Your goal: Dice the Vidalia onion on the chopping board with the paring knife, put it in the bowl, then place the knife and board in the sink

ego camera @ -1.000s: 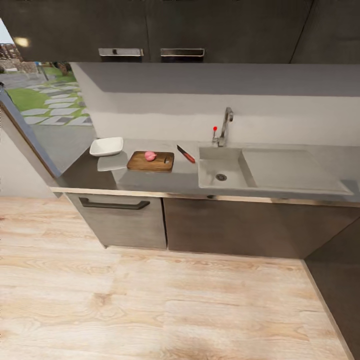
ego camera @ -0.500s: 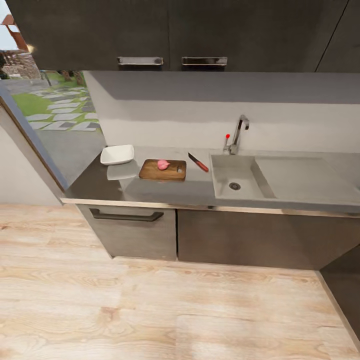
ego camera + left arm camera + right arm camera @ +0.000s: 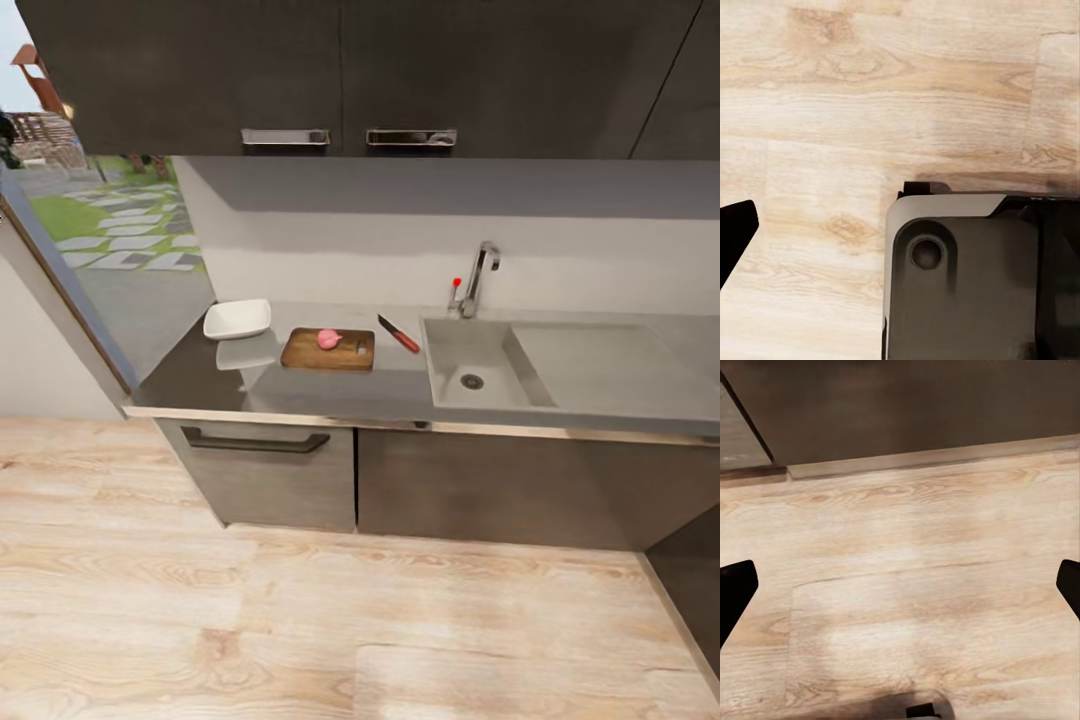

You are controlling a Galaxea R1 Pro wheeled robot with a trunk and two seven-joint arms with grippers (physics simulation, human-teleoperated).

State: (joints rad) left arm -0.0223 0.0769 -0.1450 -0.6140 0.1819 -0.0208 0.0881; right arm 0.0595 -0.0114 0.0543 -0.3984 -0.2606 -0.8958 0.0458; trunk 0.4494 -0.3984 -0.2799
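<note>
Right tool [image 3: 900,585] spread above floor [image 3: 907,615]

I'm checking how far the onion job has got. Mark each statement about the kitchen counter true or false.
1. The pinkish-red onion lies on the dark-brown wooden chopping board. True.
2. The red-handled paring knife lies in the stainless-steel sink. False: it lies on the grey countertop, between board and sink.
3. The shallow white bowl holds diced onion. False: it looks empty, and the onion is whole.
4. The bowl sits on the side of the board away from the sink. True.
5. The right hand grips the knife. False: its fingertips are spread over bare wooden floor.
</note>
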